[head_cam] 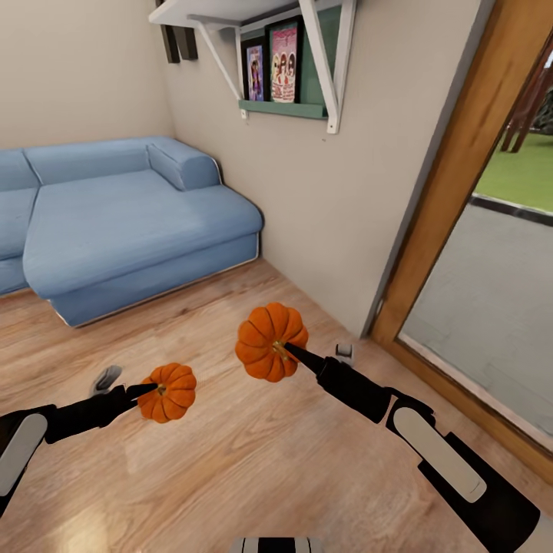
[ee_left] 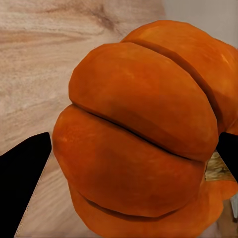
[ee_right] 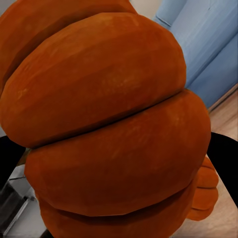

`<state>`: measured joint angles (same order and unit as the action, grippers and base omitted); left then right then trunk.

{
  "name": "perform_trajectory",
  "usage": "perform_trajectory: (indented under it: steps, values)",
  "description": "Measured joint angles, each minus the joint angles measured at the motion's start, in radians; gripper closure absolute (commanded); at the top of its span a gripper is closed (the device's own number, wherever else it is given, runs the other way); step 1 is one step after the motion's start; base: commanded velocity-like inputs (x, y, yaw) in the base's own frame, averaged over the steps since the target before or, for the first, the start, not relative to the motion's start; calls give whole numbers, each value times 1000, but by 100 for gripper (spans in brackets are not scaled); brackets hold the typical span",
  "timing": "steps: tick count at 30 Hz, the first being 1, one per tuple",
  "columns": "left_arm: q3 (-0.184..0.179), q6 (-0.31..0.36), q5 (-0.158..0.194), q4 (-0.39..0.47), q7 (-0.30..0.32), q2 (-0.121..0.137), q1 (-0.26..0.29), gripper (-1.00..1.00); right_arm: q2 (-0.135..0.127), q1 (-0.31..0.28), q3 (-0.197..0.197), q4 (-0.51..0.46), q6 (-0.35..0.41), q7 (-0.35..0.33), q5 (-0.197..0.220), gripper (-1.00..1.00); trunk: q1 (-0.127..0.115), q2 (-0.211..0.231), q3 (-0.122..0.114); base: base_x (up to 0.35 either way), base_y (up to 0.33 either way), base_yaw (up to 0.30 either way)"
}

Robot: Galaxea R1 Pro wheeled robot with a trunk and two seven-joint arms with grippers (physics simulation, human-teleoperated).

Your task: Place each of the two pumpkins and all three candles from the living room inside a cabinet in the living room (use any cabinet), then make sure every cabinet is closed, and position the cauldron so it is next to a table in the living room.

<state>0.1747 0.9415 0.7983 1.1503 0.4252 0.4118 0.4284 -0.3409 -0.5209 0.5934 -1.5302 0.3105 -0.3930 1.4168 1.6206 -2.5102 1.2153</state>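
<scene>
Head view: held two pumpkins aloft over the wooden floor (head_cam: 230, 461), well apart from each other. Left gripper (head_cam: 150, 390) closed on the smaller-looking left pumpkin (head_cam: 169, 392) at its stem; right gripper (head_cam: 296, 353) clamped likewise on the right pumpkin (head_cam: 271, 342), raised higher and nearer the wall. Behind, showed a blue sofa (head_cam: 130, 230) (cut off at the frame's left edge) and a wall shelf (head_cam: 284, 107) carrying two framed pictures (head_cam: 283, 61), any lettering too small to read. Up close at each wrist, saw ribbed orange skin crowding out nearly everything, dark fingertips (ee_left: 25, 183) barely peeking at the sides of the fruit.
</scene>
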Motion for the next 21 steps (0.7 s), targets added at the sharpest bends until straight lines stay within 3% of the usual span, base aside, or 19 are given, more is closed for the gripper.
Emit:
perform_trajectory:
  steps: [21]
  values:
    - [-1, 0, 2, 0, -2, -2, 0, 100, 0, 0, 0, -1, 1, -3, 1, 100, 0, 0, 0, 0, -214, 282]
